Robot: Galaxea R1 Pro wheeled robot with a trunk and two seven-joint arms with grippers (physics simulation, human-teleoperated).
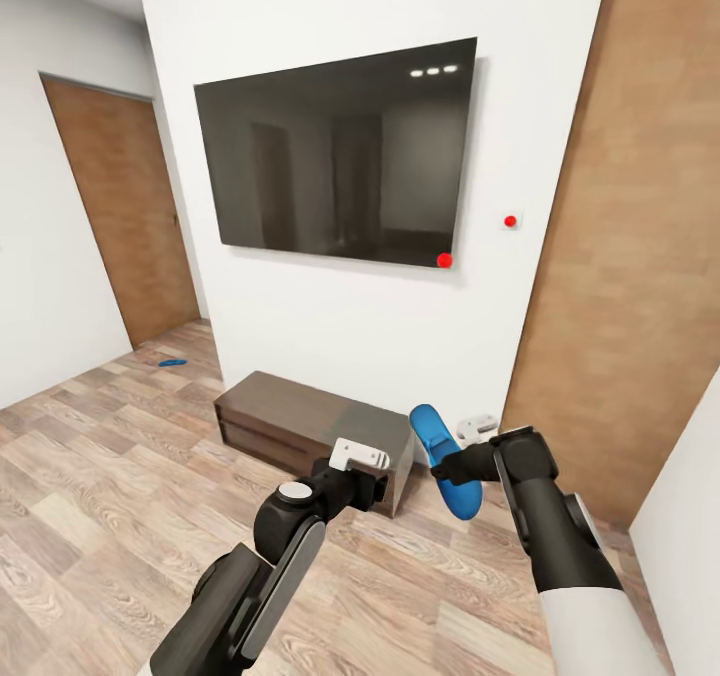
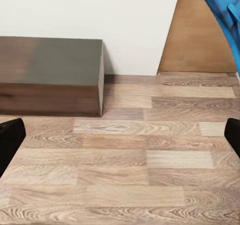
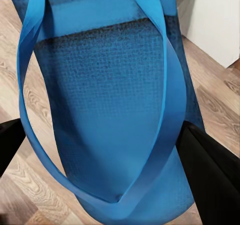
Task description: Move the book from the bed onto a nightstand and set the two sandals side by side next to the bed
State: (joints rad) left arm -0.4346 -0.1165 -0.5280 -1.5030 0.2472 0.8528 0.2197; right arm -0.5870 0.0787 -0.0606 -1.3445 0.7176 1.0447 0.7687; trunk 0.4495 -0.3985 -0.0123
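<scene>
My right gripper (image 1: 441, 472) is shut on a bright blue sandal (image 1: 444, 461) and holds it in the air, tilted, in front of the white wall. Up close in the right wrist view, the sandal (image 3: 110, 100) sits strap-side up between the two black fingers (image 3: 212, 180). The other sandal (image 1: 172, 363) lies flat on the wood floor far off at the left, near the brown door. My left gripper (image 2: 120, 137) hangs open and empty over the floor, with a corner of the held sandal (image 2: 222, 5) beside it. The book, the bed and the nightstand are out of view.
A long low dark brown cabinet (image 1: 300, 426) stands against the white wall under a large black TV (image 1: 335, 156). A brown door (image 1: 120, 216) is at the left and a wood panel (image 1: 640, 256) at the right. Bare wood floor (image 1: 100, 496) stretches left of my arms.
</scene>
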